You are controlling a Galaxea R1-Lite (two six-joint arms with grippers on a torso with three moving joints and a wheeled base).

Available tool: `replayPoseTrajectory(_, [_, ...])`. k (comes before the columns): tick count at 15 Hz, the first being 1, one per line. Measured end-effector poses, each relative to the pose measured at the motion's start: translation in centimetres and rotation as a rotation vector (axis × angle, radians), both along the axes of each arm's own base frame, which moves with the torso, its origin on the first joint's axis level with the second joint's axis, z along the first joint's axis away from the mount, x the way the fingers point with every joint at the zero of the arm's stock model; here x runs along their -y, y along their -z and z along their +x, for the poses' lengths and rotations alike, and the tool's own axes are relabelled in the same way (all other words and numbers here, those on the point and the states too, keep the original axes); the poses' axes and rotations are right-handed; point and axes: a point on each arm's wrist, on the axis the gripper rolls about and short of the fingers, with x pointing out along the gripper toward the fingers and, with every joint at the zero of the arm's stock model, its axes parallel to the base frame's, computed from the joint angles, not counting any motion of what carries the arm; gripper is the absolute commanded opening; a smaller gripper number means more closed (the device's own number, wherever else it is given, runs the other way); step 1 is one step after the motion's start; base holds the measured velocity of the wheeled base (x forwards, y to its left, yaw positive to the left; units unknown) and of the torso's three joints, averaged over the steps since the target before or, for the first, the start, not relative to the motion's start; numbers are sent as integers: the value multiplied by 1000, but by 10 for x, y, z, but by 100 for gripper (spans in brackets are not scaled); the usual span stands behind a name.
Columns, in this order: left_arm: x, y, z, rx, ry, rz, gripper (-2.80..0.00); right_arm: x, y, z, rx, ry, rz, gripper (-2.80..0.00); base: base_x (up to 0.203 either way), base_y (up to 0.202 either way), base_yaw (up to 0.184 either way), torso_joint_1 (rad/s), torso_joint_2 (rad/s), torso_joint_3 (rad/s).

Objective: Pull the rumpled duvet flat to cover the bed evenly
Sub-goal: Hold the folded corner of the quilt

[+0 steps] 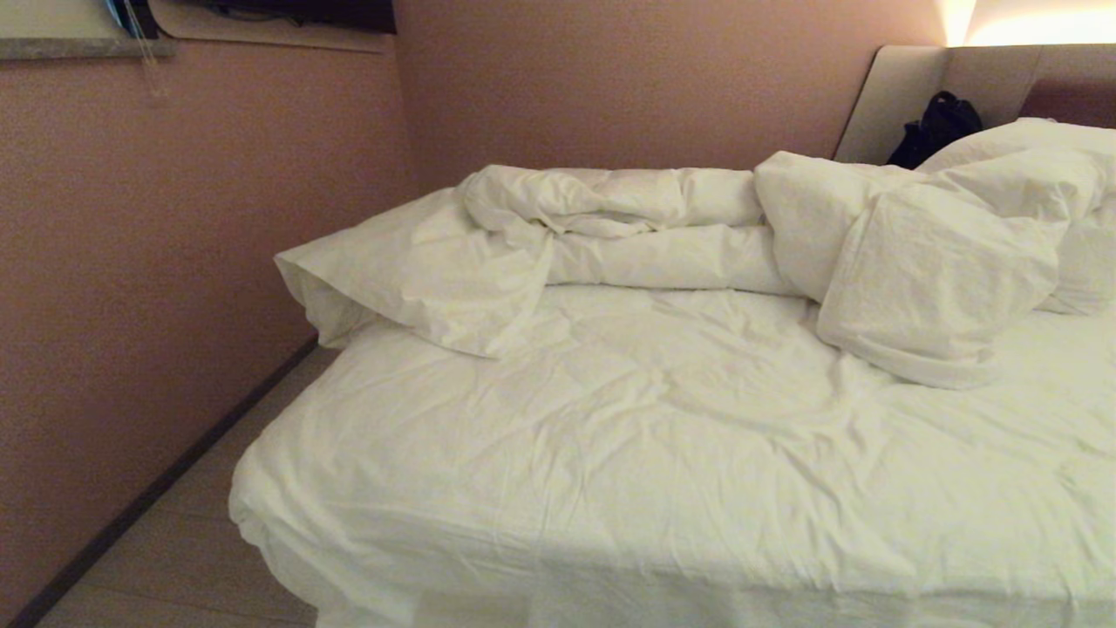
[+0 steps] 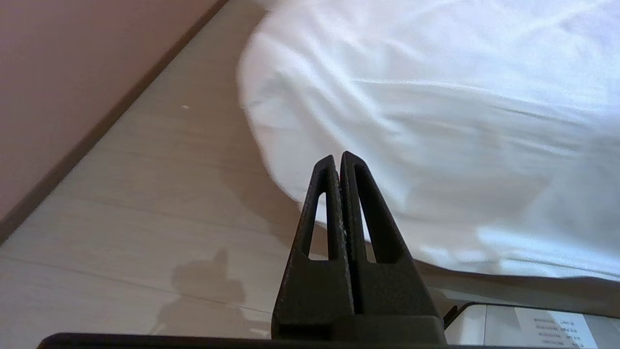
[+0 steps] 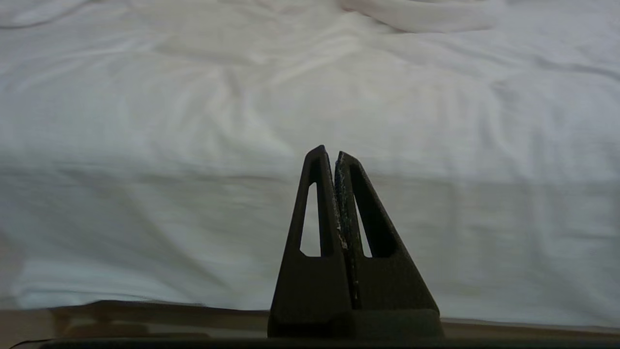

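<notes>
Facing the bed (image 1: 288, 488) side-on, I see the duvet (image 1: 610, 227) bunched along its far edge. My left gripper (image 2: 337, 156) and right gripper (image 3: 329, 150) hang low, closed on nothing, because no pull has begun.

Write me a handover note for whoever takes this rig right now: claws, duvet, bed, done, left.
Left claw: shut, empty, low by the bed's near corner above the floor.
Right claw: shut, empty, facing the bed's near side.
Duvet: bunched in a rumpled roll along the far side, by the wall; one end heaped near the pillows.
Bed: most of the sheet bare.
Done: nothing yet.
Left: grip the duvet's edge, pull it flat and even.
</notes>
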Motion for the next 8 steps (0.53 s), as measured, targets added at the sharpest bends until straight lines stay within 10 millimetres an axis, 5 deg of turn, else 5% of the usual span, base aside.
replayPoseTrajectory(8, [0, 0, 0, -1, 2, 0, -280, 0, 0, 0, 0, -1, 3, -280, 0, -195, 0, 1, 3, 2])
